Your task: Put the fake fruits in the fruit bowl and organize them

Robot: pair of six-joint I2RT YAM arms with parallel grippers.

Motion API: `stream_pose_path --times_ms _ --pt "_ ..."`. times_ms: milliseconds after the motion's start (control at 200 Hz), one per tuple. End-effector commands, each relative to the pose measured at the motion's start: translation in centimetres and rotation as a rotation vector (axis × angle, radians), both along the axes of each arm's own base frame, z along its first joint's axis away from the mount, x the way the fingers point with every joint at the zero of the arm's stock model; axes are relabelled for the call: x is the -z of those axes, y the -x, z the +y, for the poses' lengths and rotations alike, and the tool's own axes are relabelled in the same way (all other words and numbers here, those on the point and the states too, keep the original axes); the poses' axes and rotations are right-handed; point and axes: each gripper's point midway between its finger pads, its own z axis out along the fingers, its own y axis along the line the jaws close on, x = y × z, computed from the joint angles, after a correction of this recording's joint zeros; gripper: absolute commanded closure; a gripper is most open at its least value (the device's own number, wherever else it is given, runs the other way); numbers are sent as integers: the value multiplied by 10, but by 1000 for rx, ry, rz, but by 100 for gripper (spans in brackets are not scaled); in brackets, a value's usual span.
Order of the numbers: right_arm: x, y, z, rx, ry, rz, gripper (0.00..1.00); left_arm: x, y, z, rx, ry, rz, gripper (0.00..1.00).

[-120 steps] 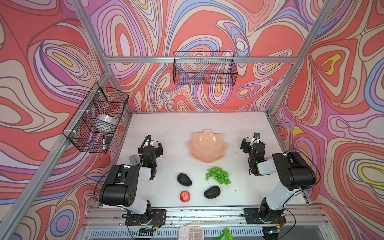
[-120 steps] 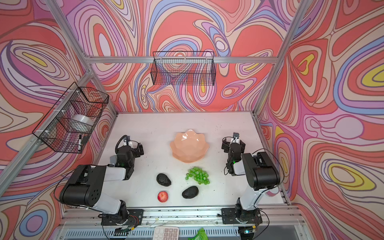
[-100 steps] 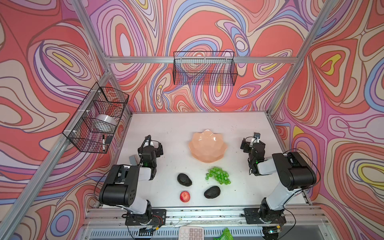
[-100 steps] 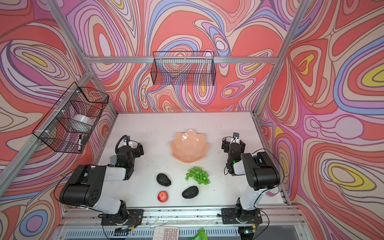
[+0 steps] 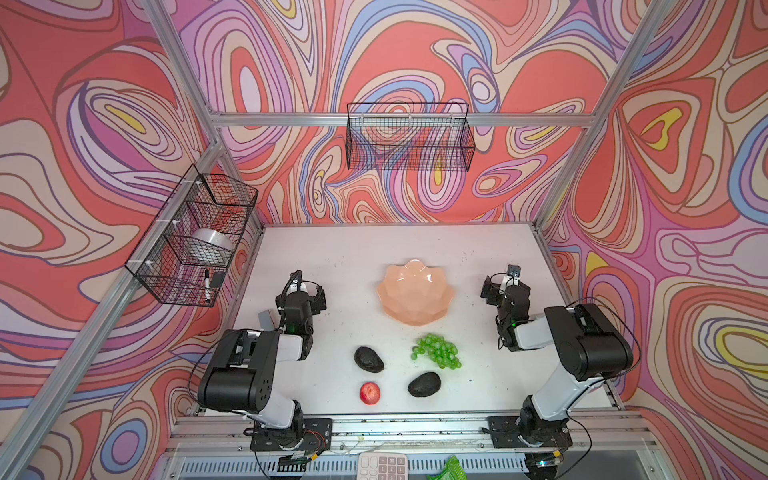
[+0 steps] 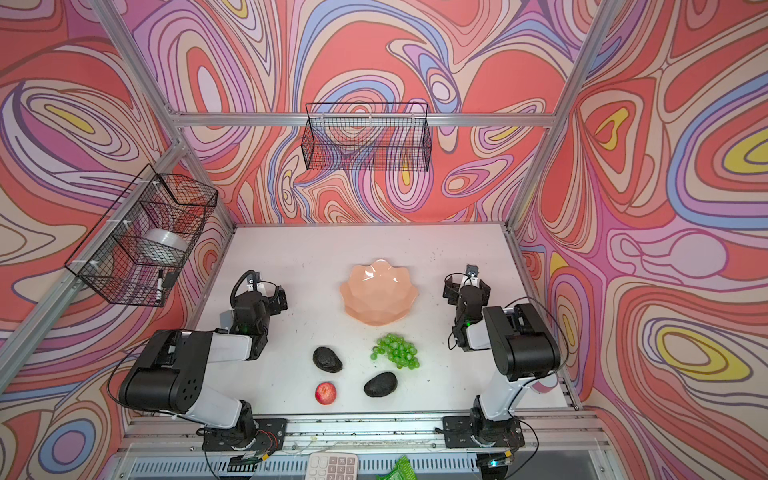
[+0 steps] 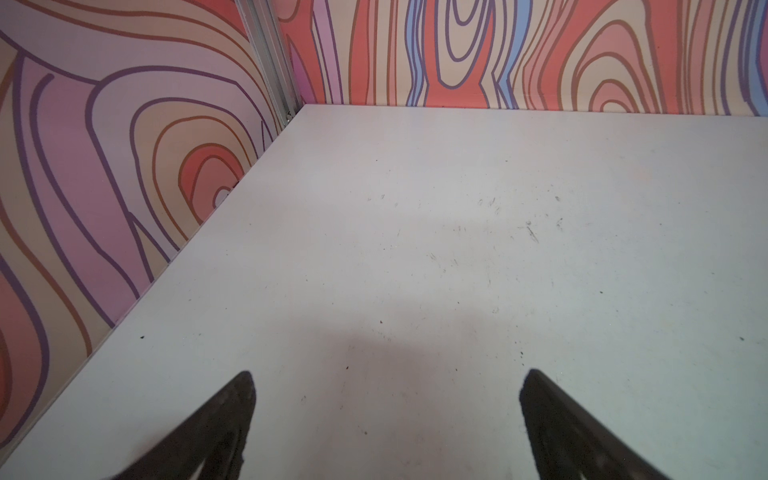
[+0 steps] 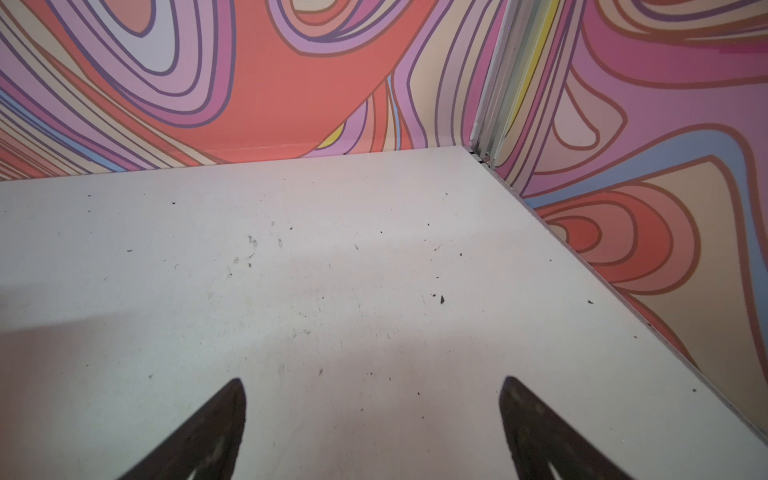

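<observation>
The bowl is set near the middle of the counter. Nearer the robot, apart from it, the grapes, the left avocado, the right avocado and the apple are laid on the counter. The left fingers and the right fingers are spread wide, nothing is held

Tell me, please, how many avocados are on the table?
2. The left avocado lies left of the grapes, behind the apple; the right avocado lies in front of the grapes, right of the apple. None seems hidden.
</observation>
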Motion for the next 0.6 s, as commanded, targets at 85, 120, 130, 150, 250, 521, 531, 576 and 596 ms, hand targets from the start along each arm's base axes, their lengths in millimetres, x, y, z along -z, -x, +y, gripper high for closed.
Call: stream_pose_path --times_ms 85,120,130,150,250,521,531,576,596 --pt "-5 -2 -2 2 -10 -10 2 -1 -1 1 3 -11 -11 0" --pt "-5 -2 -2 2 -10 -10 2 -1 -1 1 2 -11 -12 0" --pt "-5 -2 -1 2 -10 -9 2 -1 -1 1 2 -9 -12 0" --pt "-5 -2 -1 1 -10 -10 2 -1 -1 1 3 -11 -12 0" --pt "-5 -2 -1 0 -10 -10 1 -1 -1 1 3 -11 -12 0" --pt "-5 -2 -2 2 -10 -11 2 -2 -1 1 4 -10 -15 0" --pt "-5 -2 -2 2 -10 -12 2 -1 -1 1 4 -10 -15 0" --pt "-5 -2 -1 1 -9 -14 2 -3 -1 -1 15 -12 -17 1" --pt "-6 -1 -2 5 -6 -17 2 -4 -2 -2 21 -13 -14 1"
